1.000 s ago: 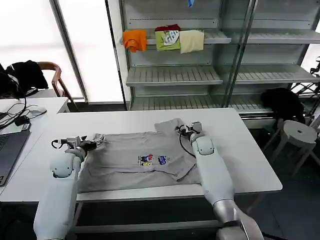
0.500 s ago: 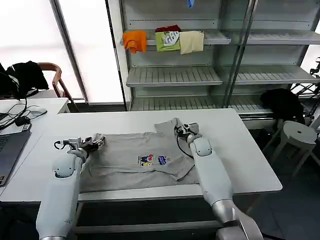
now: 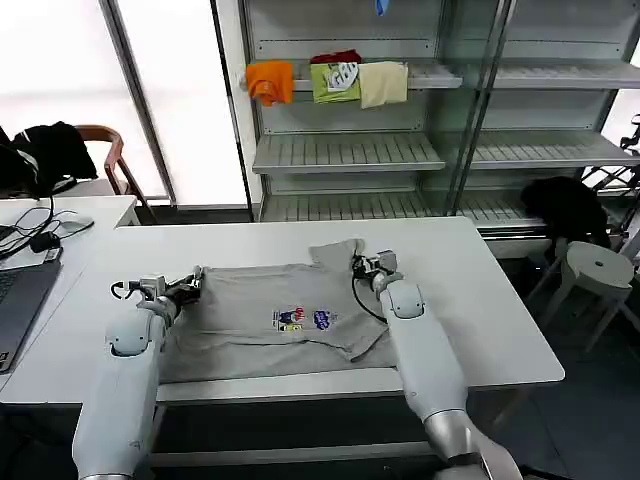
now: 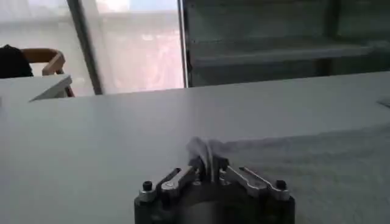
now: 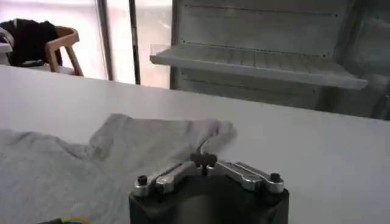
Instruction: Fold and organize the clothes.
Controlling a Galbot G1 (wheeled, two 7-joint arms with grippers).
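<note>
A light grey T-shirt (image 3: 250,325) with a small multicoloured chest print (image 3: 303,319) lies spread on the white table (image 3: 480,310). My left gripper (image 3: 193,281) is at the shirt's left edge, shut on a raised fold of grey cloth (image 4: 206,149); the left wrist view shows that gripper (image 4: 207,165) pinching it. My right gripper (image 3: 362,264) is at the shirt's far right part by the sleeve (image 3: 335,250). In the right wrist view this gripper (image 5: 203,159) is shut on a thin edge of the grey fabric (image 5: 152,146).
Behind the table stands a shelf unit (image 3: 350,150) with orange, green and cream folded clothes (image 3: 335,80). A second desk with a laptop (image 3: 18,295) and cables is at the left. To the right are a white stool (image 3: 595,265) and a black garment (image 3: 565,205).
Both grippers have shifted a little with the cloth they hold. The left one has come slightly inward to the right, and the shirt and its print have slid slightly left.
</note>
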